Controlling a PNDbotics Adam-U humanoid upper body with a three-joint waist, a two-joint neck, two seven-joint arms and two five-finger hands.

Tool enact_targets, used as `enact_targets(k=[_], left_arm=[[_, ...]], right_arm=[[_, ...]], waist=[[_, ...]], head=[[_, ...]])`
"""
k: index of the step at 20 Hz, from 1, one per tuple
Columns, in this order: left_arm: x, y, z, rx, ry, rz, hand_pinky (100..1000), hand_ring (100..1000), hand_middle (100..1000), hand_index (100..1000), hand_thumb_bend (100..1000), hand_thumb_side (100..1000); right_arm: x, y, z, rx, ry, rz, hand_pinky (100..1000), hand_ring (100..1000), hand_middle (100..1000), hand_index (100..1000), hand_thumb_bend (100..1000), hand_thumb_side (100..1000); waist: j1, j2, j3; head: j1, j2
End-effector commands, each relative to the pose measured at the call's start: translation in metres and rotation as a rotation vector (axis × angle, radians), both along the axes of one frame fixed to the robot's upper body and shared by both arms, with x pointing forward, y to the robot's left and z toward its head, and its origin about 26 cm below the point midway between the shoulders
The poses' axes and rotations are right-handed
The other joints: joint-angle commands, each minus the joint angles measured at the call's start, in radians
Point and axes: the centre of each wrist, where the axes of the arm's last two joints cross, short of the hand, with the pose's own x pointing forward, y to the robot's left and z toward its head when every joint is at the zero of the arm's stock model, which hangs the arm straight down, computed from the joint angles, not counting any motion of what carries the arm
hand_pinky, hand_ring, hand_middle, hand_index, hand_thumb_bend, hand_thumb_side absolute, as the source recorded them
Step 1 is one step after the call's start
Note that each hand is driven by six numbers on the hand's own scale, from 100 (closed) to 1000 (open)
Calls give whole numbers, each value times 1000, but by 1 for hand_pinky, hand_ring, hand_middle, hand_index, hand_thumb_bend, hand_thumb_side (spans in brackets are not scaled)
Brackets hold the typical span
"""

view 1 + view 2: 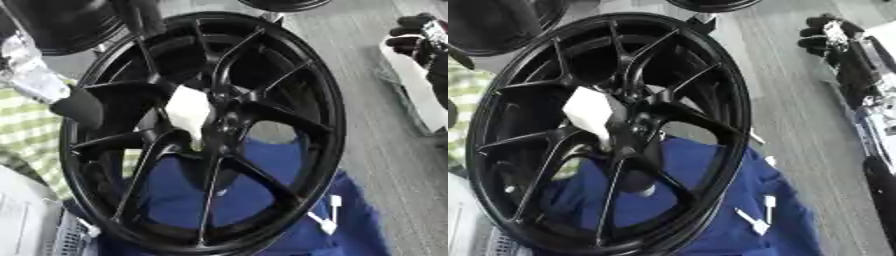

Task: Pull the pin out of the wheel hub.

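A big black spoked wheel hub [325, 125] stands tilted on a blue cloth [262, 165] and fills most of both views. A white blocky piece [588, 111] sits at the hub's centre, in front of the spokes; it looks like the pin's head. My left arm [31, 70], silver and wrapped, comes in from the left, and its black end [79, 107] hovers in front of the hub's left rim. How that hand is set is hidden. My right hand [824, 32] hangs idle at the upper right, fingers relaxed, well away from the hub.
A second black wheel [492, 25] lies at the upper left and the rim of another [280, 4] shows at the top edge. Small white pieces [759, 220] lie on the cloth at the lower right. Green checked fabric [26, 130] and a white box [26, 220] are at the left.
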Motion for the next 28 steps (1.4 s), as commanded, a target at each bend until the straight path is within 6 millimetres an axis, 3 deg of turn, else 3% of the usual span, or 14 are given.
enact_targets(k=[1,11,20,28], left_arm=[[-12,-2,8,-18,-62,52,814,762,748,839,688,516],[-45,-14,-3,-68,-97,136,818,769,762,844,679,522],[-43,-15,-12,-74,-69,202,830,798,812,865,675,525],[-40,-15,-21,-79,-54,257,828,793,802,857,642,495]], right_arm=[[-1,-1,10,-29,-21,-2,880,763,703,787,100,762],[-2,-4,5,-29,-7,-13,880,763,702,788,100,772],[-3,-4,-1,-20,6,-17,880,764,700,789,100,779],[-3,-3,-3,-14,9,-8,881,764,700,789,100,786]], waist=[[-5,-14,-1],[-4,-4,-2],[-8,5,2],[-14,19,1]], head=[[7,-17],[27,-29],[56,-44],[68,-45]])
